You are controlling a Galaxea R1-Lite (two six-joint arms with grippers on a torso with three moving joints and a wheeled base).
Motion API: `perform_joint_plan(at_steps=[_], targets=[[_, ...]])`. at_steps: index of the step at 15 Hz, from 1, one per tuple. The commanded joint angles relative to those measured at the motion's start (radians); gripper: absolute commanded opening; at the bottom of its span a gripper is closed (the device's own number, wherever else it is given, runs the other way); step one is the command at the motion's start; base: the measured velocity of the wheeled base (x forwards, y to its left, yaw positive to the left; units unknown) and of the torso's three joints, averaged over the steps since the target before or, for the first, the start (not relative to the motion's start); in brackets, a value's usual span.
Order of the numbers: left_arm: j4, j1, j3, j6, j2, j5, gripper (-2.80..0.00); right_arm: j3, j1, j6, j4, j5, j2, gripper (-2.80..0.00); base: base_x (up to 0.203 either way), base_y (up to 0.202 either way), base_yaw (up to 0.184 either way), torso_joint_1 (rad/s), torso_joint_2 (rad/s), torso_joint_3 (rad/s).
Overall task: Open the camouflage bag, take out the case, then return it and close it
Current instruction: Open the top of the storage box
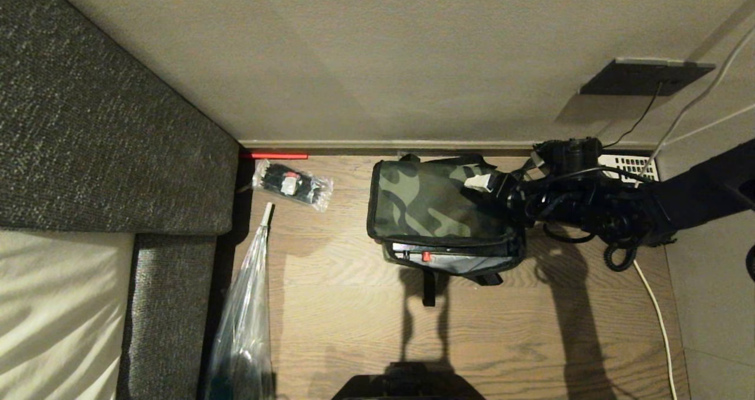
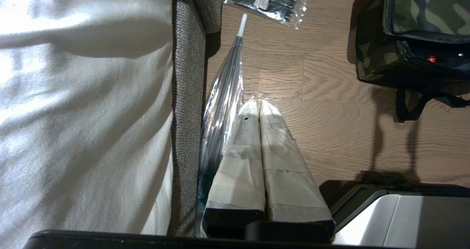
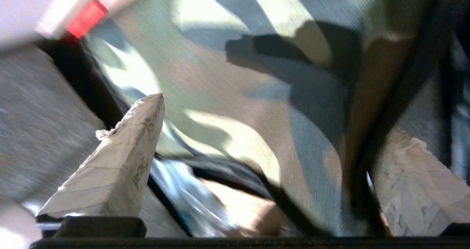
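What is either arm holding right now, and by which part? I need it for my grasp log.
Nothing is held. The right gripper hangs open over the camouflage bag, fabric between its jaws, no grip. The left gripper is shut on nothing.

- We note a clear packet (image 1: 292, 184) with black contents lying flat on the wooden floor (image 1: 354, 305), close to the wall base
- We see a folded transparent umbrella (image 1: 250, 294) on the floor alongside the grey fabric sofa (image 1: 106, 134), white tip toward the packet
- We observe a white cable (image 1: 659, 317) crossing the floor, and a dark wall plate (image 1: 646, 76)
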Motion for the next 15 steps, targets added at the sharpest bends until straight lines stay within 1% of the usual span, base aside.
perform_joint_plan(at_steps=[1, 8, 13, 14, 15], targets=[[0.000, 0.000, 0.000, 0.000, 0.000, 0.000, -2.80, -0.048, -0.004, 0.029, -0.004, -0.002, -0.028, 0.00, 0.000, 0.000, 0.000, 0.000, 0.00, 0.000], [0.000, 0.000, 0.000, 0.000, 0.000, 0.000, -2.80, -0.128, -0.038, 0.014, -0.015, -0.006, -0.079, 0.00, 0.000, 0.000, 0.000, 0.000, 0.00, 0.000], [0.000, 0.000, 0.000, 0.000, 0.000, 0.000, -2.80, -0.158, -0.063, -0.093, -0.021, -0.008, -0.112, 0.00, 0.000, 0.000, 0.000, 0.000, 0.00, 0.000], [0.000, 0.000, 0.000, 0.000, 0.000, 0.000, -2.80, -0.162, -0.064, -0.118, -0.034, -0.007, -0.120, 0.00, 0.000, 0.000, 0.000, 0.000, 0.00, 0.000], [0.000, 0.000, 0.000, 0.000, 0.000, 0.000, -2.80, -0.174, -0.064, -0.135, -0.078, -0.008, -0.120, 0.00, 0.000, 0.000, 0.000, 0.000, 0.00, 0.000]])
